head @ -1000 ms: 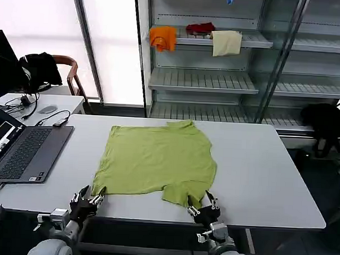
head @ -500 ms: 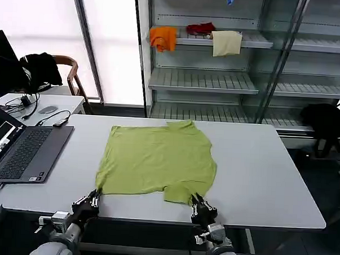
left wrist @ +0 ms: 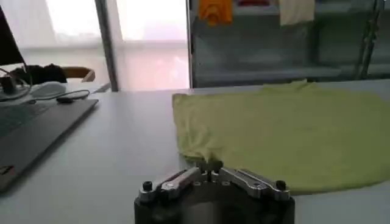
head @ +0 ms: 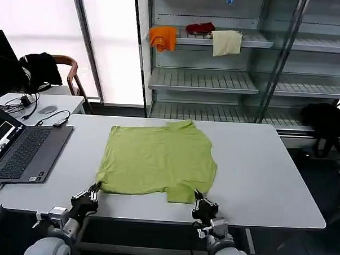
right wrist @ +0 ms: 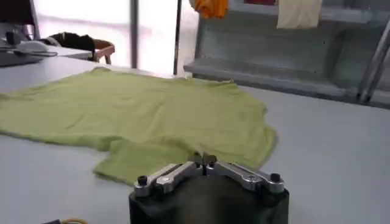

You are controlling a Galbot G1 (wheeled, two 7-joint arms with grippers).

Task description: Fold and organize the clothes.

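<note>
1 lime-green T-shirt [head: 157,161] lies spread flat on the white table [head: 269,177], collar toward the right, hem toward the left; long axis runs left to right. 1 sleeve flap juts at the near edge.

Left gripper [head: 92,193] at the shirt's near left corner, fingers clenched on the cloth edge [left wrist: 204,163]. Right gripper [head: 198,199] at the near sleeve flap, fingers pinched together on its edge [right wrist: 204,159].

1 laptop [head: 22,152] sits on the table's left side.
</note>
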